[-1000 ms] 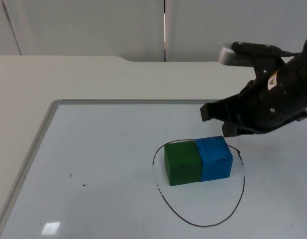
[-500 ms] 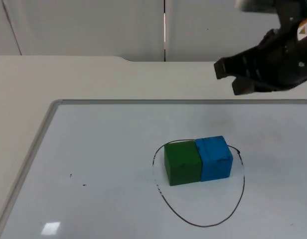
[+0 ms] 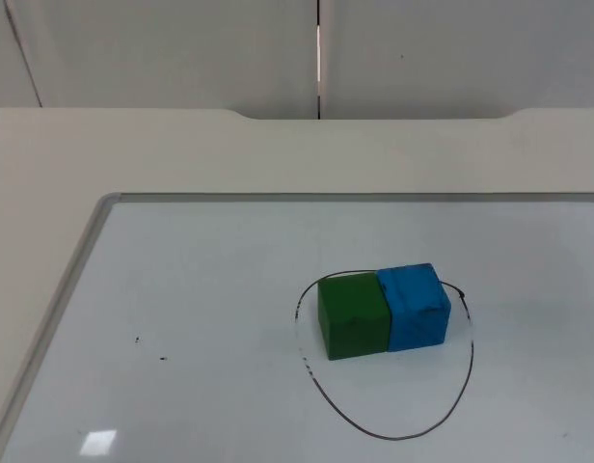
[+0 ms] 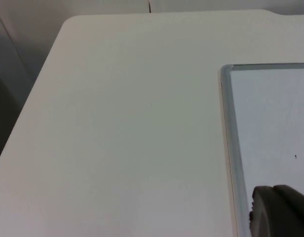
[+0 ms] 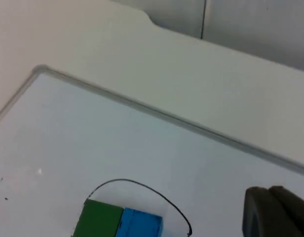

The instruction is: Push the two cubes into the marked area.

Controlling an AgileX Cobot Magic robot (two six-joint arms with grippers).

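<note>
Inside the drawn black ring (image 3: 468, 362) on the whiteboard (image 3: 181, 289), toward its twelve o'clock edge, the green cube (image 3: 353, 316) sits touching the blue cube (image 3: 414, 307) at its three o'clock, while the left gripper (image 4: 278, 210) hangs over the whiteboard's edge and the right gripper (image 5: 273, 210) is raised above the table, both of them shut.

A white desk (image 3: 181, 154) carries a pale whiteboard with a grey metal rim (image 3: 75, 280) and ends at a grey partition wall (image 3: 162, 48) split by a vertical seam (image 3: 318, 58).
</note>
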